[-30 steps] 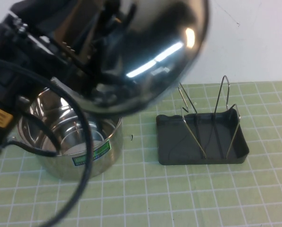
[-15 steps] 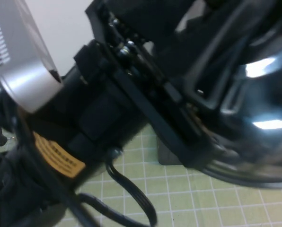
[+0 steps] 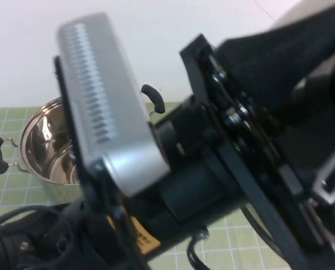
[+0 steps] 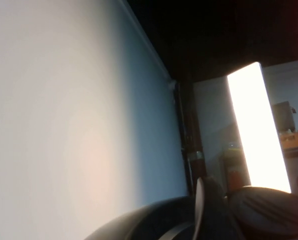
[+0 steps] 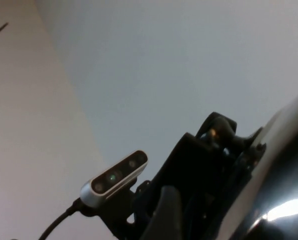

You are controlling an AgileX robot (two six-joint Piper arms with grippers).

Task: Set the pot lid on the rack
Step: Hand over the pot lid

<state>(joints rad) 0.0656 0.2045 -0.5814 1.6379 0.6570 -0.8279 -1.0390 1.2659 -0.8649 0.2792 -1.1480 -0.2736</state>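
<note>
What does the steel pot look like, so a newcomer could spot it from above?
Start from the green gridded mat; at its left, behind the left arm's silver camera, stands the pot. It is the only shiny open steel vessel, with black handles either side. The left gripper blurs at right; the right gripper is unseen.

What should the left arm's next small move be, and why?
Probably let go of the pot lid once the right gripper has hold of it. The left gripper is raised close in the high view, its arm hiding the rack; the right gripper is not in view.
</note>
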